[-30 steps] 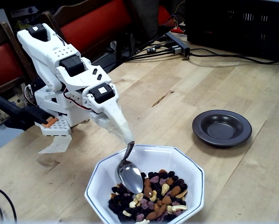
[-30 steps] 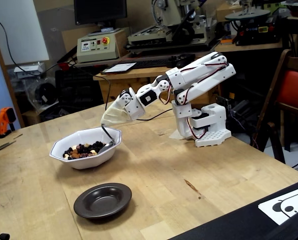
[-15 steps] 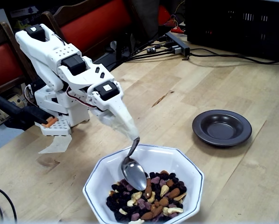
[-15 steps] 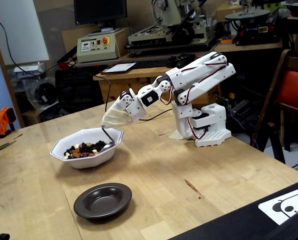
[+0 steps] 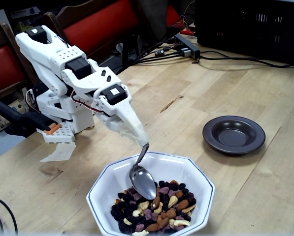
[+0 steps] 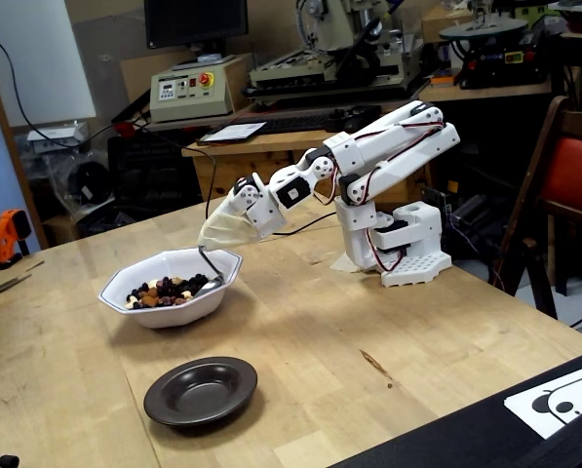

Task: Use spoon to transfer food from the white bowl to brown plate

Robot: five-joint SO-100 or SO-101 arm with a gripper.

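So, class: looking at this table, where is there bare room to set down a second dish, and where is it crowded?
Bare wood lies between the large white octagonal bowl and the small dark brown round plate, and beyond the plate in a fixed view. Crowded: the bowl's side toward the arm, where the silver metal spoon dips in, and around the white arm's base.

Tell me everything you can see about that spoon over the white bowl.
The spoon is shiny silver metal with an oval bowl and a thin curved handle. Its handle end disappears into a white wrap at the tool, so the grip itself is hidden. It hangs steeply, bowl down, inside the white bowl, its tip at the edge of the nuts and dried fruit. It looks empty.
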